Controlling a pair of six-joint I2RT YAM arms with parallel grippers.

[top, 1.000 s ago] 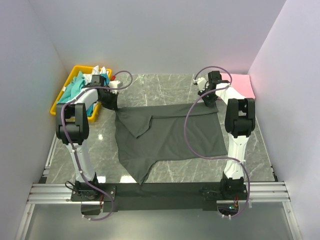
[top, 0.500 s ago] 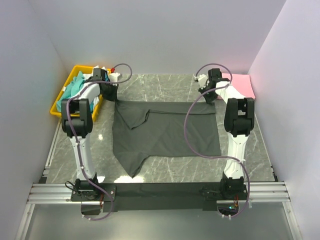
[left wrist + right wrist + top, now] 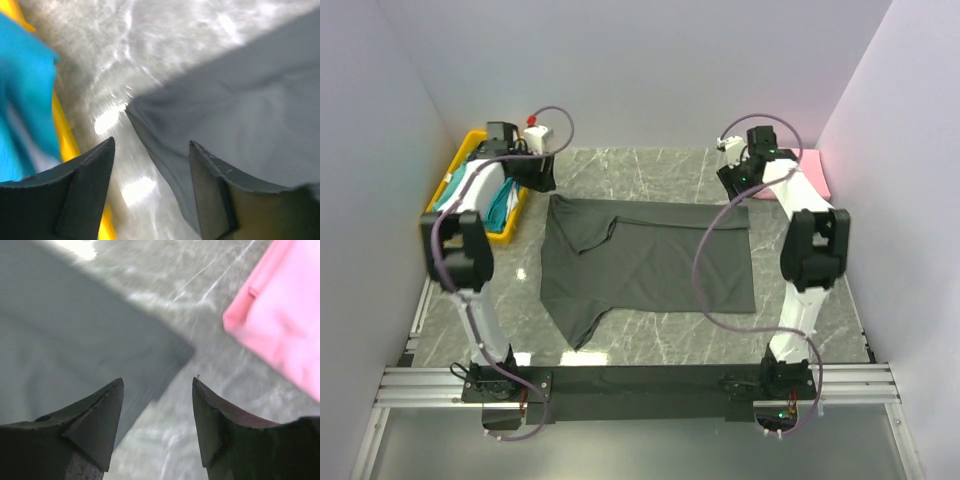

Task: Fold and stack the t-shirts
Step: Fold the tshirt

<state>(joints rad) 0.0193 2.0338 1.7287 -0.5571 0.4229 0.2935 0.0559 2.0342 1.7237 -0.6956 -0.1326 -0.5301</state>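
Observation:
A dark charcoal grey t-shirt (image 3: 650,262) lies spread flat in the middle of the marble table, with one sleeve folded in at its upper left. My left gripper (image 3: 540,176) hangs open just above the shirt's far left corner (image 3: 225,100), and nothing sits between its fingers (image 3: 151,142). My right gripper (image 3: 734,184) stands open over the far right corner (image 3: 75,330), also holding nothing (image 3: 157,381). A folded pink t-shirt (image 3: 816,172) lies at the back right (image 3: 280,315). A teal t-shirt (image 3: 470,185) is bunched in the tray (image 3: 25,100).
The yellow plastic tray (image 3: 428,218) stands at the back left against the wall, and its rim (image 3: 65,135) is close beside my left fingers. White walls close in three sides. My right arm's cable loops over the shirt.
Both grippers have opened and let go of the grey shirt's far corners, then risen and drawn back. The shirt has been pulled toward the back and now lies flatter.

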